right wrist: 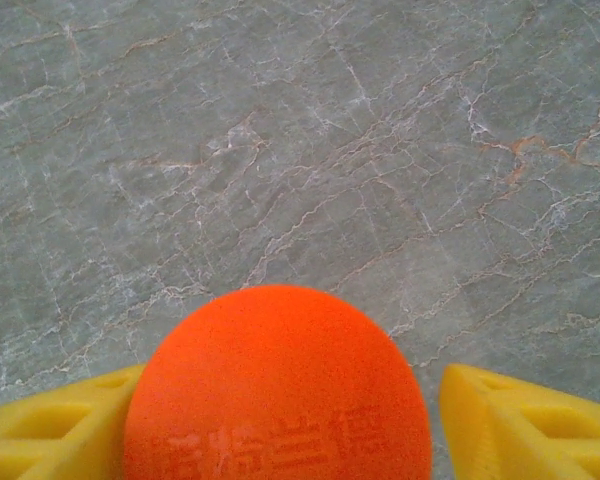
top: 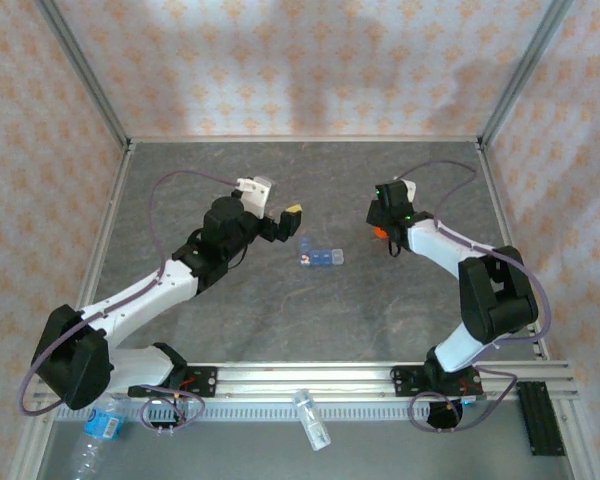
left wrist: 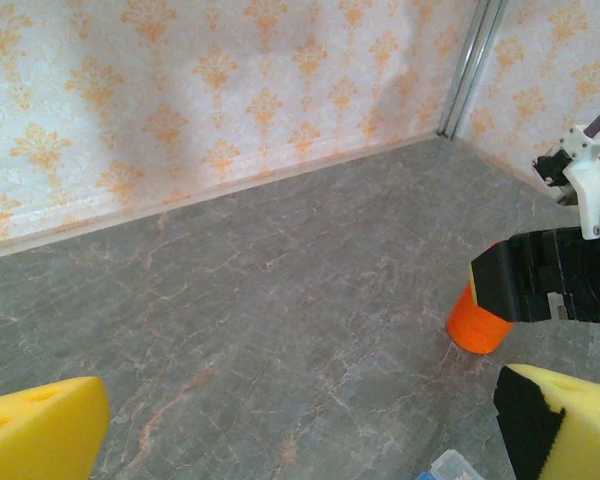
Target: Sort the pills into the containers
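Note:
The translucent blue pill-organizer strip (top: 320, 256) lies mid-table between the two arms; one corner of it (left wrist: 450, 467) peeks in at the bottom of the left wrist view. Individual pills are too small to make out. An orange vial (top: 379, 233) stands upright to its right. My right gripper (top: 385, 226) hangs over that vial (right wrist: 277, 390); its yellow fingers (right wrist: 520, 420) straddle the orange cap with a gap on the right side, so it is open. My left gripper (top: 288, 218) hovers left of the strip, open (left wrist: 300, 430), nothing between its fingers.
A clear water bottle (top: 95, 435) lies at the near left by the left arm's base. A small clear bottle (top: 310, 418) rests on the front rail. Patterned walls and metal frame posts (top: 85, 70) enclose the grey table (top: 280, 330).

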